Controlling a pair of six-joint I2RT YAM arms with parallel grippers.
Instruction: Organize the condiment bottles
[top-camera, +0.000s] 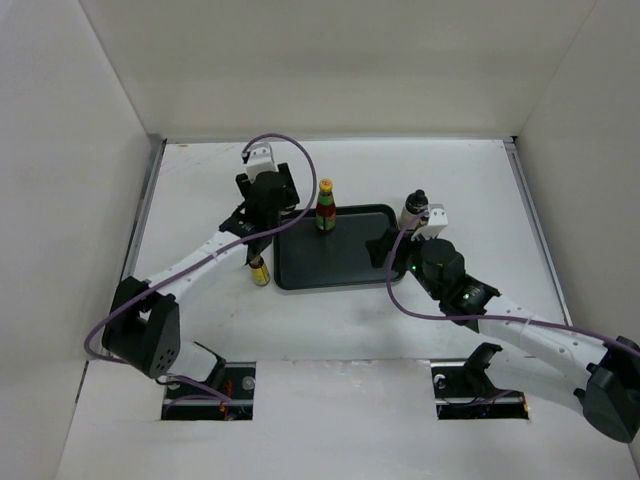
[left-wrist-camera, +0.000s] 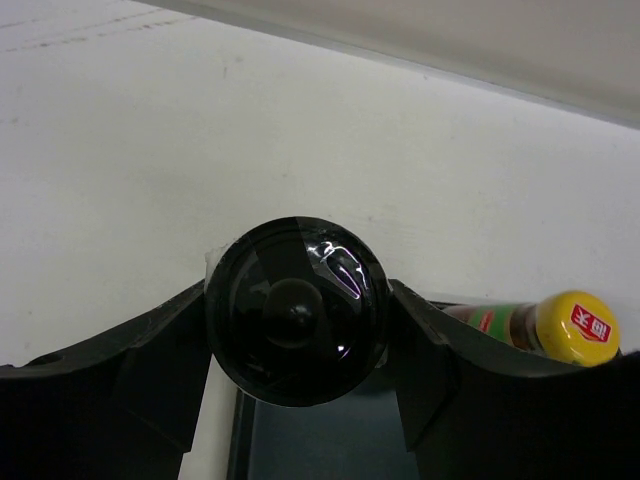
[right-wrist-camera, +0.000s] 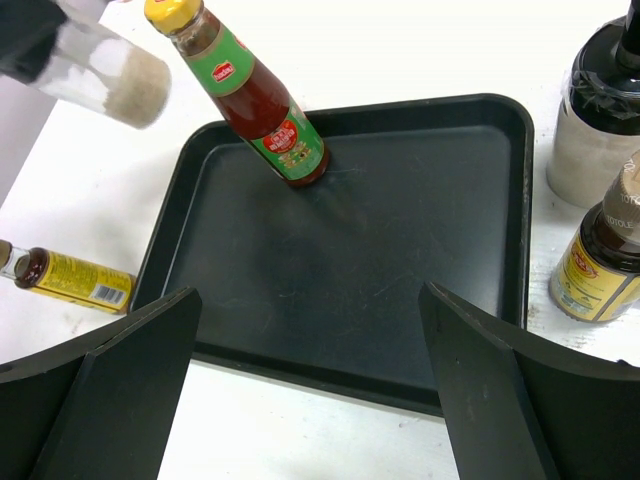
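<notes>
My left gripper is shut on a condiment bottle with a glossy black cap. In the right wrist view this bottle shows clear glass with pale contents, hanging above the tray's far left corner. A tall bottle with a yellow cap and red-green label stands on the black tray. Left of the tray, a small yellow-labelled bottle rests on the table. Two more bottles stand right of the tray. My right gripper is open over the tray's right edge, holding nothing.
White walls enclose the table at the back and on both sides. The left arm's purple cable loops over the far left of the tray. Both arm bases sit at the near edge.
</notes>
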